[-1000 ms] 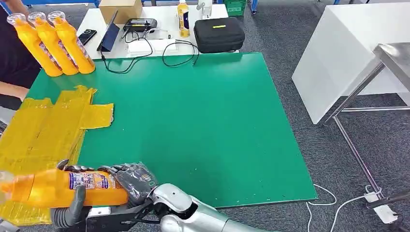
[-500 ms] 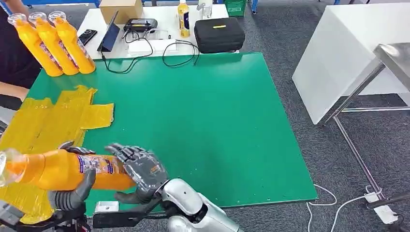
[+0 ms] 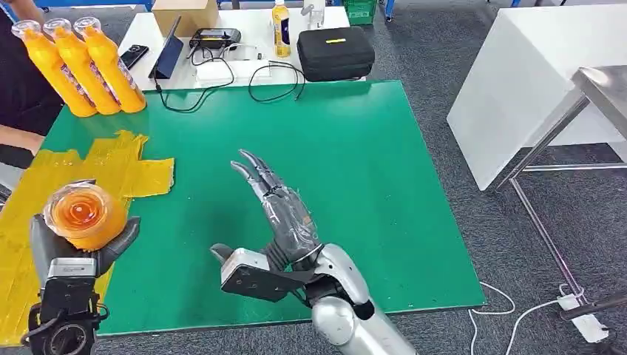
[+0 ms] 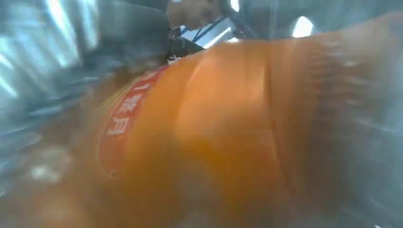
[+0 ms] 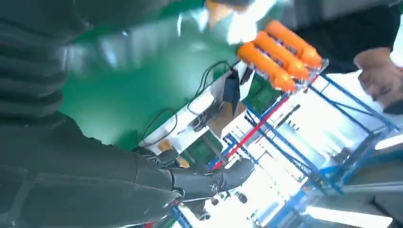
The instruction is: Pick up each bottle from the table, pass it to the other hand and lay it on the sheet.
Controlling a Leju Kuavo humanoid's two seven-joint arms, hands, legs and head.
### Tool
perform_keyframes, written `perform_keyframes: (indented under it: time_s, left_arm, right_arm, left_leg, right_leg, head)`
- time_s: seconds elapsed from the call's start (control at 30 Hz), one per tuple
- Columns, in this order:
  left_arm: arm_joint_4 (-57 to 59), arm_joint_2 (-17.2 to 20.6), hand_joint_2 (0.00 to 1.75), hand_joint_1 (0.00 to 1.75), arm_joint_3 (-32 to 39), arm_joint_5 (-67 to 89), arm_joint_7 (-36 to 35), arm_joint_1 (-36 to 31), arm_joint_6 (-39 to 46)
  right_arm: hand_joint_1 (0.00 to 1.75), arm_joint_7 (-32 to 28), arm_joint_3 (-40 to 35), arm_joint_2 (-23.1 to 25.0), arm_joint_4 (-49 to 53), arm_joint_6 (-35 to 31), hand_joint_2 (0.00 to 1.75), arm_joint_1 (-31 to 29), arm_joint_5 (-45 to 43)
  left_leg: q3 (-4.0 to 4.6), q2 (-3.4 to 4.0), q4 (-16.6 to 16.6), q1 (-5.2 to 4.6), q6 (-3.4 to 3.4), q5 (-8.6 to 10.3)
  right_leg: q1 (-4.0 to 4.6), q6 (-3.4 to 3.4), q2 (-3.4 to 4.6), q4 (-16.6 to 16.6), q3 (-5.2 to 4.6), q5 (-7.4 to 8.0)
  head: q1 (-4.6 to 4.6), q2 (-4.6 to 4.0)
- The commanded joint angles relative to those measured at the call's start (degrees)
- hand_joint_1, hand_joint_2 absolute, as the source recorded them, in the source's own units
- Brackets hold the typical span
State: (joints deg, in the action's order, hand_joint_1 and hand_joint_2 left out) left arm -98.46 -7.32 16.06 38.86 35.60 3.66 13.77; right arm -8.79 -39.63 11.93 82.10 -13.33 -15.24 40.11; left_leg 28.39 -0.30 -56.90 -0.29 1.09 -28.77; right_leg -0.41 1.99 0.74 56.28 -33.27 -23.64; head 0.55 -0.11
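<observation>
Bottle (image 3: 83, 215) end-on in left hand (image 3: 78, 248) — label blurred, body hidden

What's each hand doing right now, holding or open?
Left hand: holding an orange bottle above the yellow sheet.
Right hand: open, fingers extended, holding nothing.

The sheet (image 3: 89, 181) lies on the bench's (image 3: 355, 185) left part. The left hand (image 3: 74, 248) holds a bottle (image 3: 83, 214) above the sheet's near end. Three bottles (image 3: 78, 66) stand side by side at the bench's far left corner. The right hand (image 3: 285, 214) hovers over the bench's middle, fingers (image 3: 255, 168) spread. Behind the bench, a case (image 3: 334, 52) sits on a second table (image 3: 244, 29).
</observation>
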Motion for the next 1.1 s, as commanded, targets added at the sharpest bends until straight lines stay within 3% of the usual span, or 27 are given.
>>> perform_keyframes:
  time_s: [0.03,0.17,0.37,0.5,0.63,0.87,0.9,1.1]
  left_arm:
    - [4.83,2.8,1.75,1.75,-1.32,0.5,-0.21,-3.48,0.44]
    - [4.83,2.8,1.75,1.75,-1.32,0.5,-0.21,-3.48,0.44]
    - [20.74,12.05,1.75,1.75,-6.17,36.47,-11.36,-6.36,22.76]
    - [35.01,20.77,1.75,1.75,-9.38,51.14,-18.84,-9.76,26.23]
    - [39.92,28.09,1.75,1.75,-17.1,51.14,-25.15,-9.74,26.23]
    - [57.04,33.48,1.75,1.75,-27.87,51.14,-32.66,-16.47,26.23]
    - [59.64,34.4,1.75,1.75,-26.66,50.72,-30.23,-18.48,26.22]
    - [62.39,34.57,1.75,1.75,-28.99,51.14,-33.15,-17.89,26.23]
  right_arm:
    - [0.0,-0.39,1.88,-3.26,2.06,0.37,0.0,-0.52,-0.27]
    - [0.0,-0.39,1.88,-3.26,2.06,0.37,0.0,-0.52,-0.27]
    - [0.0,-1.34,2.0,-5.7,1.26,-0.07,0.0,-2.43,-4.35]
    - [0.0,-2.93,0.88,-7.97,0.24,0.41,0.0,-3.9,-7.14]
    - [0.0,-3.55,-0.06,-9.08,0.05,0.5,0.0,-4.15,-8.37]
    - [0.0,-3.49,-1.46,-9.5,-1.13,0.65,0.0,-6.13,-10.06]
    - [0.0,-3.51,-1.43,-9.61,-1.21,0.66,0.0,-6.01,-10.14]
    - [0.0,-3.74,-1.53,-9.78,-1.66,0.73,0.0,-5.68,-10.48]
  left_leg:
    - [-0.1,-0.14,0.08,0.02,-0.06,0.02]
    - [-0.04,-0.11,0.06,0.02,-0.05,0.02]
    - [-0.23,-0.21,0.24,0.02,-0.12,0.1]
    - [-0.27,-0.2,0.26,-0.02,-0.11,0.13]
    - [-0.21,0.0,0.14,0.03,-0.08,0.04]
    - [-0.24,-0.08,0.16,0.07,-0.11,0.07]
    - [-0.19,-0.08,0.14,0.08,-0.09,0.08]
    - [-0.22,0.08,0.17,0.08,-0.11,0.04]
  right_leg:
    - [0.02,-0.02,-0.2,-0.09,0.16,-0.04]
    - [0.03,-0.02,-0.14,-0.08,0.1,-0.02]
    - [0.03,-0.07,-0.28,-0.22,0.3,0.0]
    - [-0.02,-0.07,-0.25,-0.19,0.29,0.02]
    - [0.01,-0.05,-0.05,-0.06,0.18,0.0]
    - [0.07,-0.05,-0.14,-0.06,0.25,-0.02]
    - [0.07,-0.04,-0.13,-0.05,0.2,0.0]
    - [0.06,-0.06,0.01,-0.08,0.22,0.0]
  head:
    - [0.0,0.0]
    - [0.0,0.0]
    - [0.0,0.02]
    - [0.02,0.02]
    - [0.0,0.0]
    - [-0.02,0.0]
    - [-0.02,0.0]
    - [-0.02,0.0]
